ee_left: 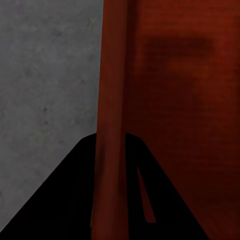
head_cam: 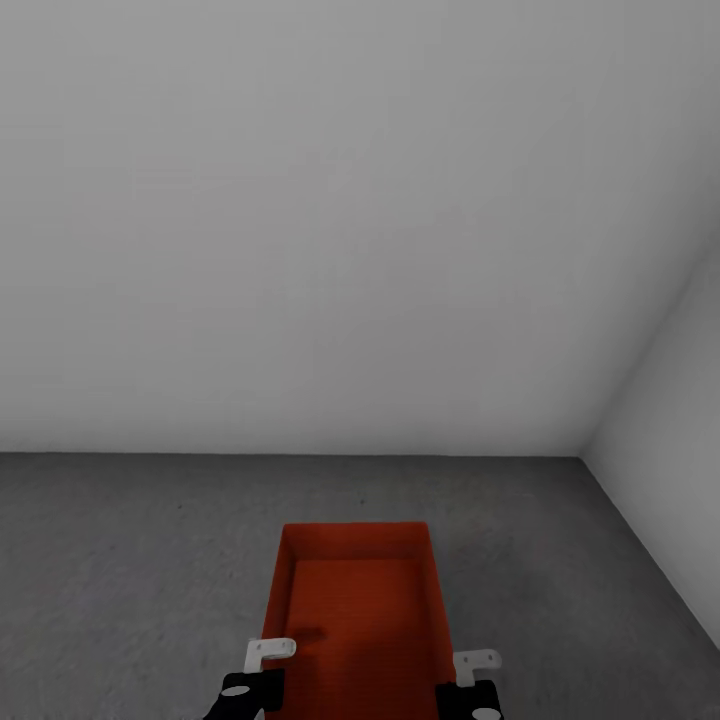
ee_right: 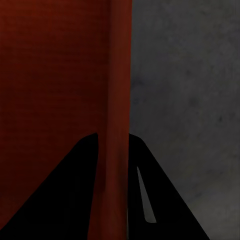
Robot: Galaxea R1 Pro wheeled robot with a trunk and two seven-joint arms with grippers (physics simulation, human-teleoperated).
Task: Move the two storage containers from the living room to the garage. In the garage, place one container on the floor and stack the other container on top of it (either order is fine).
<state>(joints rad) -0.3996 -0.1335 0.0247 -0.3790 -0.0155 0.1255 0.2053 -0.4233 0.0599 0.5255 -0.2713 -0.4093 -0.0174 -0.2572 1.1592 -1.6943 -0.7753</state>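
One orange-red storage container (head_cam: 355,610), open-topped and empty, lies lengthwise in front of me over the garage's dark grey concrete floor (head_cam: 130,560). My left gripper (head_cam: 262,660) is shut on its left side wall (ee_left: 112,100) near the close end, with the rim running between the dark fingers (ee_left: 65,200). On the opposite wall (ee_right: 117,100) my right gripper (head_cam: 470,672) is shut in the same way. I cannot tell whether the container rests on the floor or hangs just above it.
A plain white wall (head_cam: 300,250) stands a short way past the container's far end. It meets a second white wall (head_cam: 670,450) in a corner at the right. Bare concrete lies on both sides of the container.
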